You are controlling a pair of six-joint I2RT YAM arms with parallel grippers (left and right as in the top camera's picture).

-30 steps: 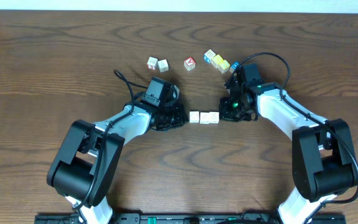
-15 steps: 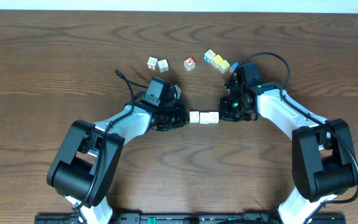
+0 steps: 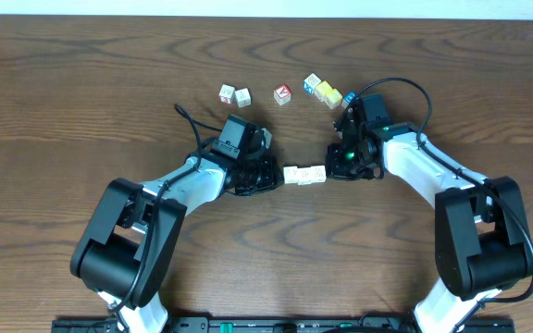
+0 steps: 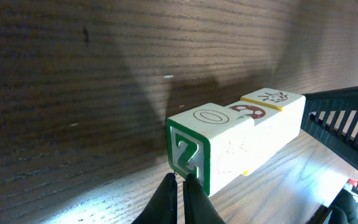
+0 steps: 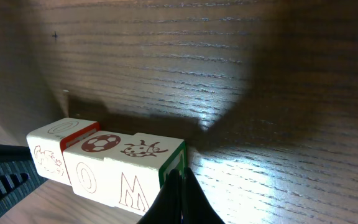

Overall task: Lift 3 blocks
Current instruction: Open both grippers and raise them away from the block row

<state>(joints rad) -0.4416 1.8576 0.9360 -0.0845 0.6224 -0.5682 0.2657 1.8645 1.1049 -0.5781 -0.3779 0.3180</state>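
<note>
Found the three blocks [image 3: 303, 173] in one tight row near the table [image 3: 63, 92] centre, clamped end to end between the left gripper [image 4: 180, 184] and right gripper [image 5: 180, 177]. Both fully closed, tips pressing the end faces. Judged light, rigid and smooth, likely to buckle apart. Best held by an even inward squeeze on both ends.

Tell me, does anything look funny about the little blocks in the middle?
Yes. The three blocks form one row, squeezed end to end between the shut left gripper and the shut right gripper. From overhead the row looks slightly crooked.
</note>
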